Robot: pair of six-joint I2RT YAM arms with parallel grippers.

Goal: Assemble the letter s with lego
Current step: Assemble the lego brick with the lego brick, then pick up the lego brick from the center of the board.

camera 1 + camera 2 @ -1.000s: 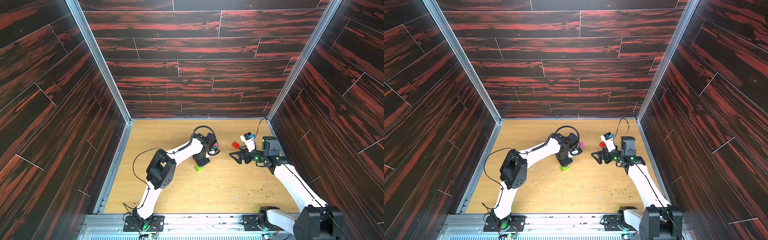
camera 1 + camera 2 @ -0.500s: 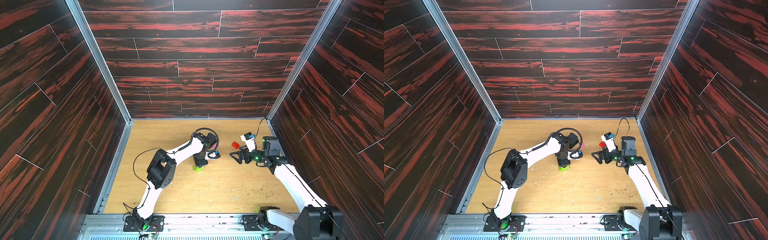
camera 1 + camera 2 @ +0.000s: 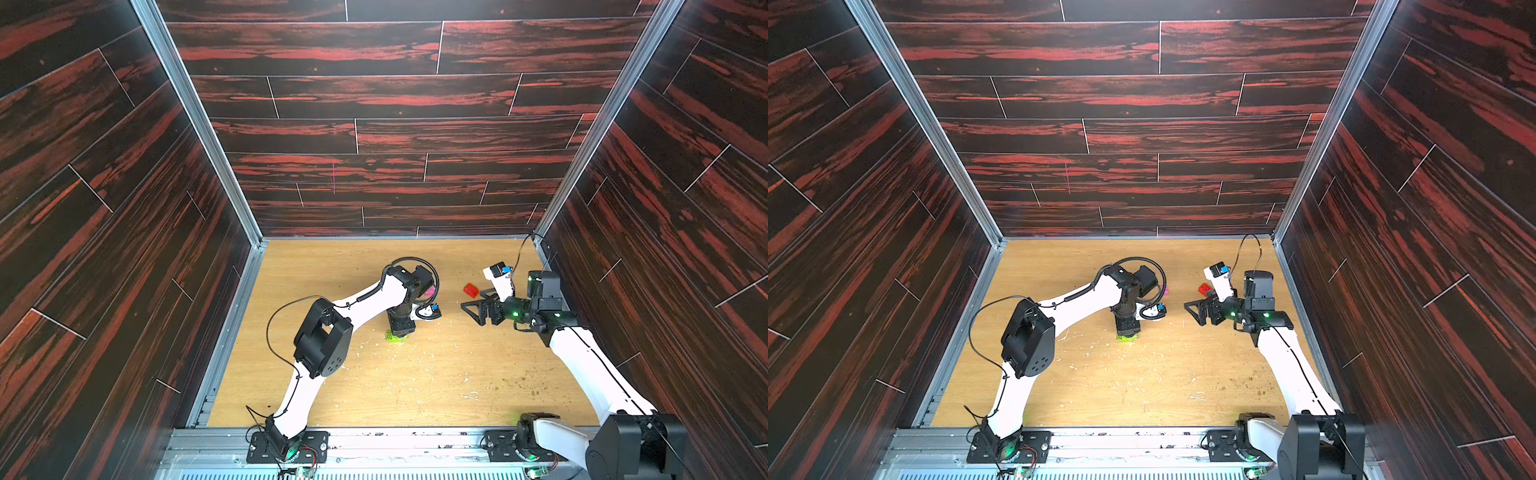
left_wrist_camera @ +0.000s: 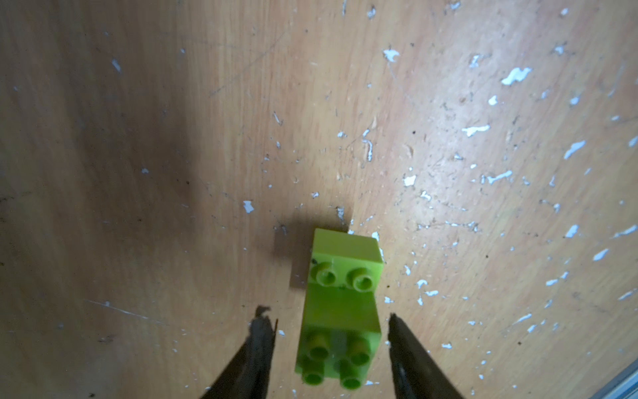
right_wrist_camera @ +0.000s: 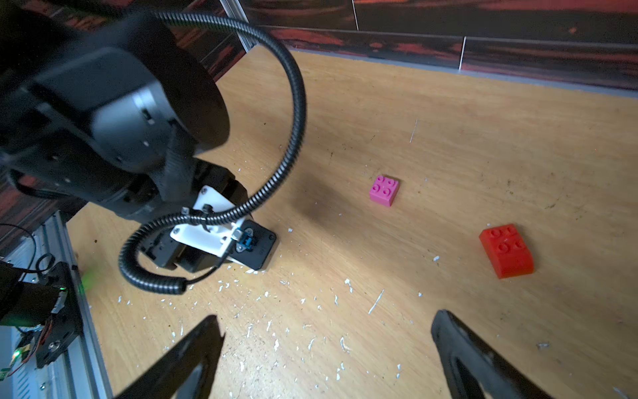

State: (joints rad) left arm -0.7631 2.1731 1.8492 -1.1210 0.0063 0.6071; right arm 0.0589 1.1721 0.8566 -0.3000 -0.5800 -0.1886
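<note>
Left fingers (image 4: 257,352), right fingers (image 5: 461,345) open; one pink (image 5: 384,190), one red (image 5: 506,250), maybe two green bricks (image 4: 341,311).

top views: are looking steeply down from high above the near edge, taking in the whole wooden floor (image 3: 415,395), both arms and three dark walls; both are showing nearly the same scene.
left wrist: is pointing almost straight down, very near the floor, with the green bricks (image 4: 340,311) sitting in the lower middle of the frame.
right wrist: is looking low across the floor, with the left arm (image 5: 103,114) crowding the upper left and the red brick (image 5: 506,250) lying at the right.
shared: the green bricks (image 3: 395,336) and red brick (image 3: 470,289) are also showing, small, in both top views.
</note>
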